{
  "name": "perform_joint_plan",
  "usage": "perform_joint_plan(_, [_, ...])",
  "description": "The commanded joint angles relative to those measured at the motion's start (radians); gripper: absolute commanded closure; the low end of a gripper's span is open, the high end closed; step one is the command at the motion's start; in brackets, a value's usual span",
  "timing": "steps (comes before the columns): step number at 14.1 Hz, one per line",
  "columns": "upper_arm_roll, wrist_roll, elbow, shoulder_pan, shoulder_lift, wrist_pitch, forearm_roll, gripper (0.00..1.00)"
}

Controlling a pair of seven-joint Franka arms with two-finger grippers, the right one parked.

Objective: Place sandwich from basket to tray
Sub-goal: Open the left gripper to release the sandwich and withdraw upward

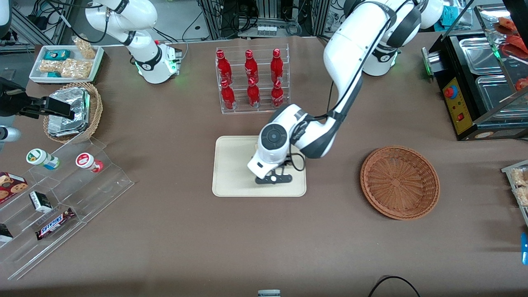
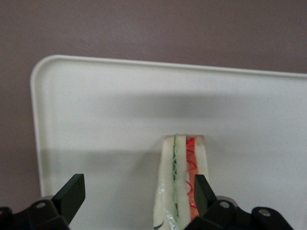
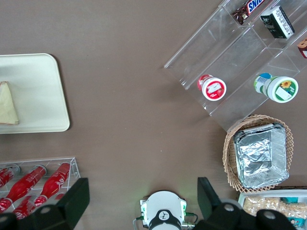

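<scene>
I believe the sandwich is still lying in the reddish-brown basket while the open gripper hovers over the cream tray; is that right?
Not quite. The basket holds nothing; the sandwich already sits on the tray, as the left wrist view shows. The rest stands: the gripper is open over the tray, with one finger beside the sandwich.

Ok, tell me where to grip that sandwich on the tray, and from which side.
Grip the sandwich across its two flat bread faces, coming straight down. It stands on edge on the tray, layers upward. The open gripper hangs over it, not touching.
</scene>
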Motion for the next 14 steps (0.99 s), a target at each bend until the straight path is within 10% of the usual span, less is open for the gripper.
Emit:
perform_joint_plan(1, [0.042,0.018,-0.027,0.039,-0.120,-0.077,-0.002,0.00])
perform_joint_plan(14, [0.044,0.433,-0.040,0.428,-0.510,-0.643,0.008,0.00])
